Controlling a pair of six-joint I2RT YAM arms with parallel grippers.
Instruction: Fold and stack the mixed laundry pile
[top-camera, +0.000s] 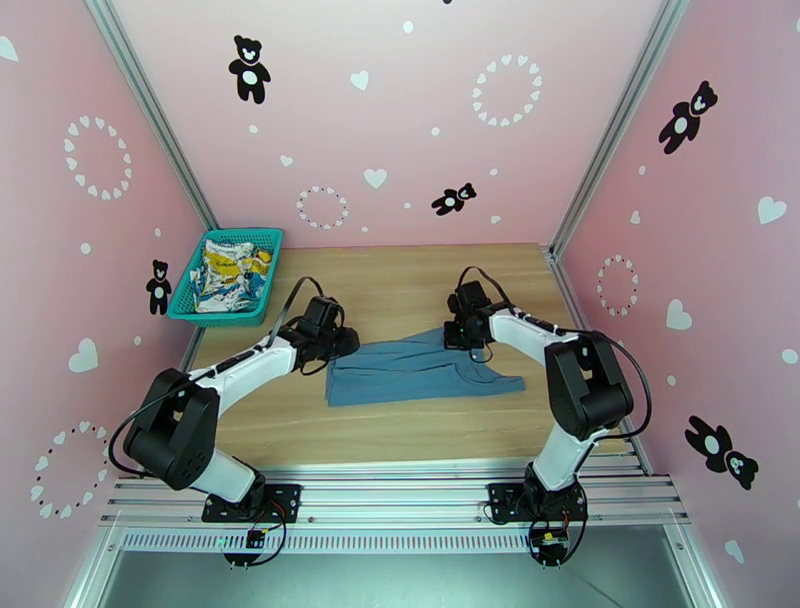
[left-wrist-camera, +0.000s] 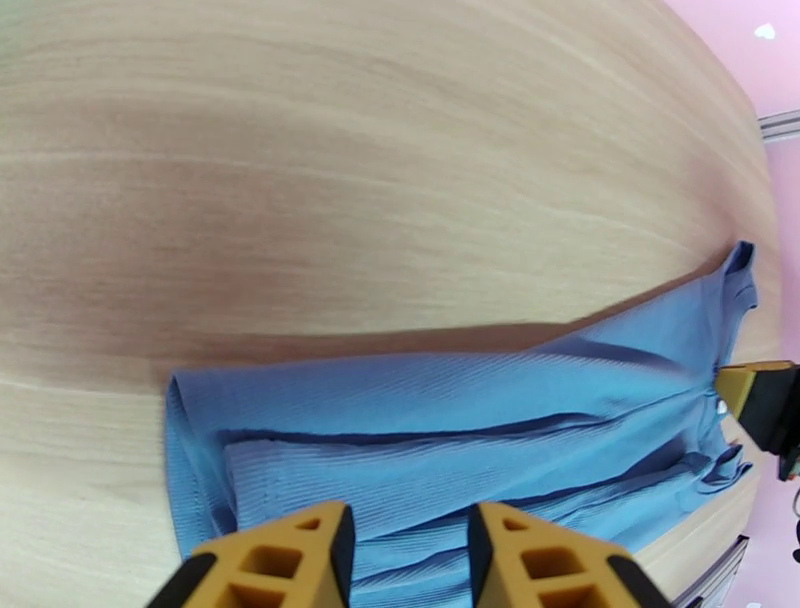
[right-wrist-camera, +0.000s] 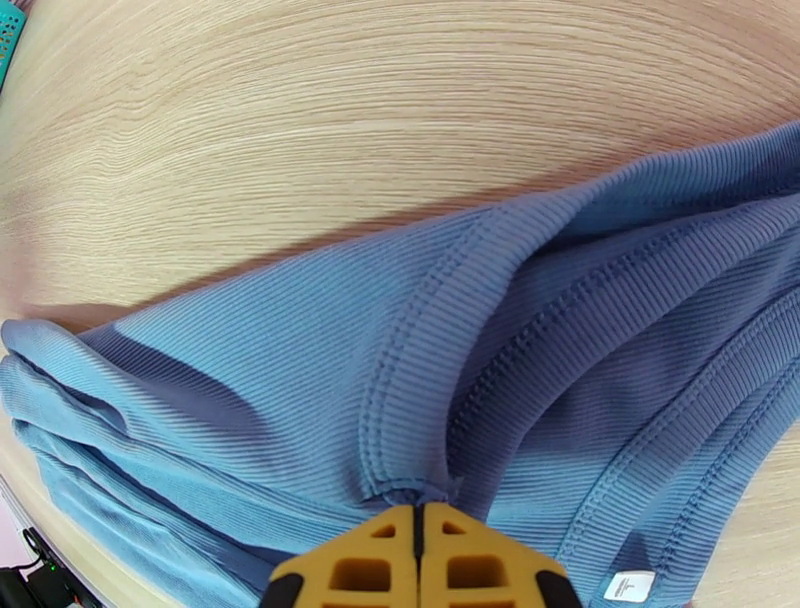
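— Where's the tank top (top-camera: 415, 372)?
— Lying mid-frame on the worktop (top-camera: 400, 290). The right tool (right-wrist-camera: 418, 515) is clenched on its seam, and the left tool (left-wrist-camera: 405, 515) is spread over its edge.
— And the printed cloth (top-camera: 228, 272)?
— Upper left, in the basket (top-camera: 215, 318).

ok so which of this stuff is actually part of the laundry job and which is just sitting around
Part of the job: blue tank top, pinched by the shut right gripper; open left gripper over its other end; printed white cloth, in the teal mesh basket.
Just lying about: the basket itself; wooden table; bear stickers on the walls.
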